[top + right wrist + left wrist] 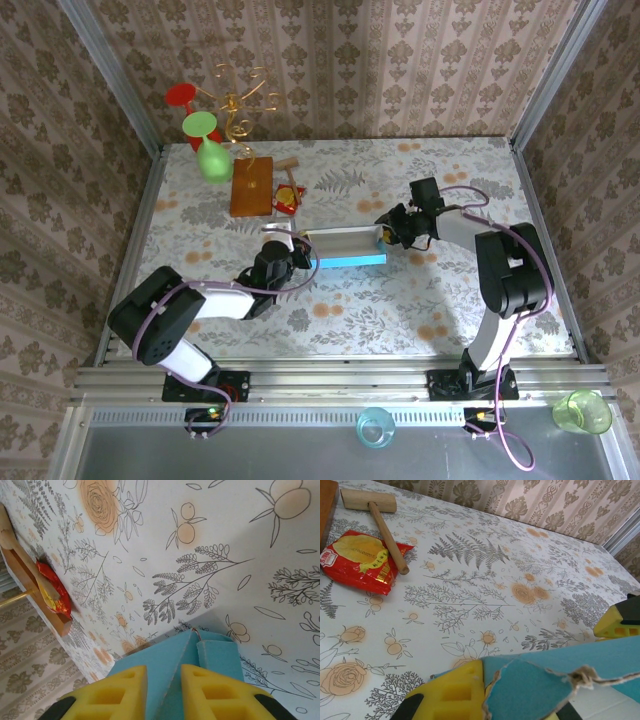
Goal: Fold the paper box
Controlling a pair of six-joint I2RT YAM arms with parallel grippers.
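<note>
At the centre of the top view, the left claw (299,256) is clenching the torn left end of the light-blue thin cardboard paper box (348,250), and the right claw (164,682) is part open at its folded right corner. Lying on the floral-patterned counter (400,310), the box is looking light, limp and easily torn, so I am judging the creases safer holds than the ragged edges.

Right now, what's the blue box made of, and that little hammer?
The paper box looks like thin card: matte blue, with a frayed, fuzzy torn edge. The hammer looks like plain unpainted wood: pale tan with no shine, though its grain is hard to see.
</note>
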